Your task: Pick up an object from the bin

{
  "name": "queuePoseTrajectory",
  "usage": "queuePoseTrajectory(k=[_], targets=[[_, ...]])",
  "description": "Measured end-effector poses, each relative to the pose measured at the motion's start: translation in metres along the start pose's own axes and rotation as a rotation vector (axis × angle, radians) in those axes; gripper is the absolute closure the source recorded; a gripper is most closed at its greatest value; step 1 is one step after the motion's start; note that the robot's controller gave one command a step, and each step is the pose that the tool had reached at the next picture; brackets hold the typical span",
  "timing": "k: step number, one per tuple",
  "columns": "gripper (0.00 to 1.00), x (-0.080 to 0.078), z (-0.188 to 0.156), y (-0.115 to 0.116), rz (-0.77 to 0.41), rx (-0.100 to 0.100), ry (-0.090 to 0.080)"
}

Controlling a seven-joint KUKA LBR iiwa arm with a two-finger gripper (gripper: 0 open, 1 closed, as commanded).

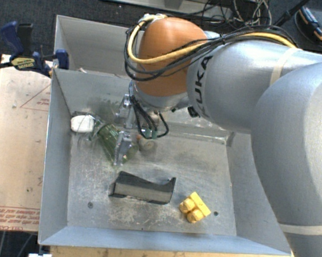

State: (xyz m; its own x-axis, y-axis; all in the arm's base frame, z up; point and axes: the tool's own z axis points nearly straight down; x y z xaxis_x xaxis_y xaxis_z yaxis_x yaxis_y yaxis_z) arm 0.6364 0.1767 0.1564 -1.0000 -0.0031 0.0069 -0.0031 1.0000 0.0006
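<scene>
Grey metal jaws hang low in the bin point(58, 140), under the orange cover point(166, 48) on the arm's wrist. I cannot tell if the jaws are apart or together.

Right beside them, toward the view's left, lies a green see-through thing point(107, 136) that looks crumpled. The jaws are down at its edge and may be touching it, but I cannot see it between them. On the other side of the jaws, also very near, sits a small brown lump point(145, 145). A white round thing point(82, 123) lies just past the green one, close to the bin's left wall. Nearer the front of the bin there is a dark long piece point(142, 189) with 1 end turned up. A yellow block point(194, 207) sits next to it, well apart from the jaws.

All 5 things lie on the bin floor, so I think nothing is picked up yet. The reaching-down part looks done. What is left is to squeeze 1 thing, most likely the green one, and lift it out.
</scene>
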Motion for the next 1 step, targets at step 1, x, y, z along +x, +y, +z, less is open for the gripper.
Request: queuePoseTrajectory(k=[1], targets=[[0.00, -0.0021, -0.0052, -0.0007, 0.003, -0.001, -0.008]])
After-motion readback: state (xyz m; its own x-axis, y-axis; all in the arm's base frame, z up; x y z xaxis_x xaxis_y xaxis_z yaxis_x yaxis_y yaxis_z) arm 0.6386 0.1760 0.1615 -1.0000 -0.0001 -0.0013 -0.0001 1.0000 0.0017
